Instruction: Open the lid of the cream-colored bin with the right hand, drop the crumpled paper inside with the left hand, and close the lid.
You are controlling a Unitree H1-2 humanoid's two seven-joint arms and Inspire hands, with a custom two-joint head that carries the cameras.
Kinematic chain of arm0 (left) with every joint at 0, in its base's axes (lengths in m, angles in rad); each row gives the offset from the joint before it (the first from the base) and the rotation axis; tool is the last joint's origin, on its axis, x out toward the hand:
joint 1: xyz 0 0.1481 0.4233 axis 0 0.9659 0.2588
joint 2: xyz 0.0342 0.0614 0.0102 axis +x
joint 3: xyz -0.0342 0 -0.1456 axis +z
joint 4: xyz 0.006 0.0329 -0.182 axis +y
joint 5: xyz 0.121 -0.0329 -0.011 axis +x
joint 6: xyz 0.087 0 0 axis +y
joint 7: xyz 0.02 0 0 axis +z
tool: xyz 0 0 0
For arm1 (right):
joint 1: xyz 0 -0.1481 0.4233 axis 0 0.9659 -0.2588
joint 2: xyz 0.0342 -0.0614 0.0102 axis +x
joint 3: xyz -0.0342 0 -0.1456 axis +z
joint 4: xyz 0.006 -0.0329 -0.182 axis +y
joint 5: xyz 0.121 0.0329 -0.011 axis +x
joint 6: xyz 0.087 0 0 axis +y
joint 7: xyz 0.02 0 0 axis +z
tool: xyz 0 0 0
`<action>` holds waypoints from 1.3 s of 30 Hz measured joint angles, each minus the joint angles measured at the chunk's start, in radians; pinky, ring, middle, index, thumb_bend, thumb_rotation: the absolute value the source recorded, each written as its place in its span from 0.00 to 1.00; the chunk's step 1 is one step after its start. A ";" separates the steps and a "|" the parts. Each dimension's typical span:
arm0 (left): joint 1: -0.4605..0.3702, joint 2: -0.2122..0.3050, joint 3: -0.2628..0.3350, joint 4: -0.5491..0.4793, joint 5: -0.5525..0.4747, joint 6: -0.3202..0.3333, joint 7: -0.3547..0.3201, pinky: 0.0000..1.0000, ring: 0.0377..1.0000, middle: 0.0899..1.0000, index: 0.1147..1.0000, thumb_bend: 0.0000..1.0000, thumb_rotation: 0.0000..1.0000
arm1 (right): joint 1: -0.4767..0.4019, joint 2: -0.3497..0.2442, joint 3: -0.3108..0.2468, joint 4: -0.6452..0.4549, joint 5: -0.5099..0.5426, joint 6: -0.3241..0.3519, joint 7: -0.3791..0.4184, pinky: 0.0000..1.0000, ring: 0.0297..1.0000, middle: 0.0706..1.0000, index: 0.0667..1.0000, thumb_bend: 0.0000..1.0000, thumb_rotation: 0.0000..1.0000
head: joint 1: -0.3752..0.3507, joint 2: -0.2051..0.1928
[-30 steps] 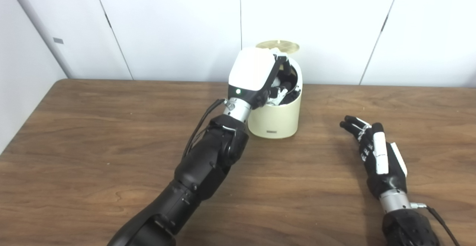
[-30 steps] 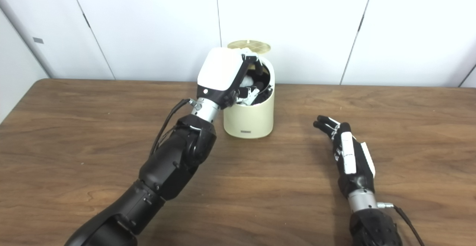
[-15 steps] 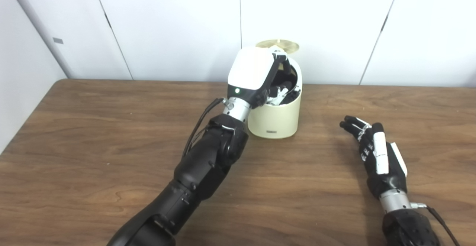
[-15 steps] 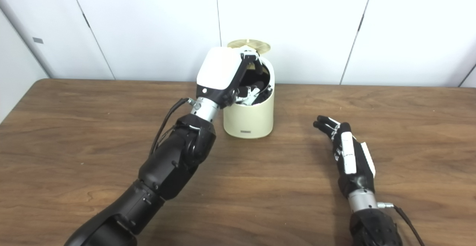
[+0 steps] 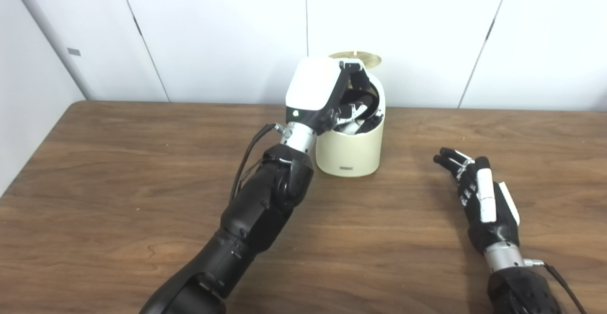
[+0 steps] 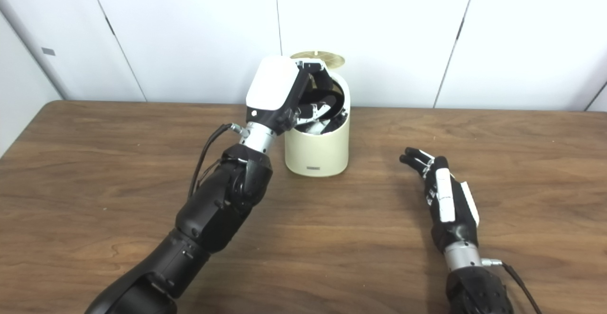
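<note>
Left eye view: the cream-colored bin is seen standing at the far edge of the table, its gold lid tipped up behind the mouth. The left hand is held over the open mouth, palm toward the opening and fingers spread down into it, apparently so that anything let go would fall inside. No crumpled paper can be made out in the hand or on the table; it is judged to lie inside the bin, hidden by the fingers. The right hand is held above the table well apart from the bin, fingers straight and apart, holding nothing, presumably parked clear until the lid is to be closed.

Right eye view: from this side more of the dark interior of the bin is exposed beside the left hand, yet the paper is not shown here either. The right hand is seen edge-on, so its emptiness is less plain than in the other view.
</note>
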 measured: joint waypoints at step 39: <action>0.140 0.072 0.144 -0.369 -0.158 0.029 -0.211 0.36 0.41 0.48 0.41 0.47 0.00 | -0.003 -0.010 -0.004 0.008 -0.001 -0.004 0.013 1.00 0.88 0.74 0.71 0.51 1.00 | 0.009 0.008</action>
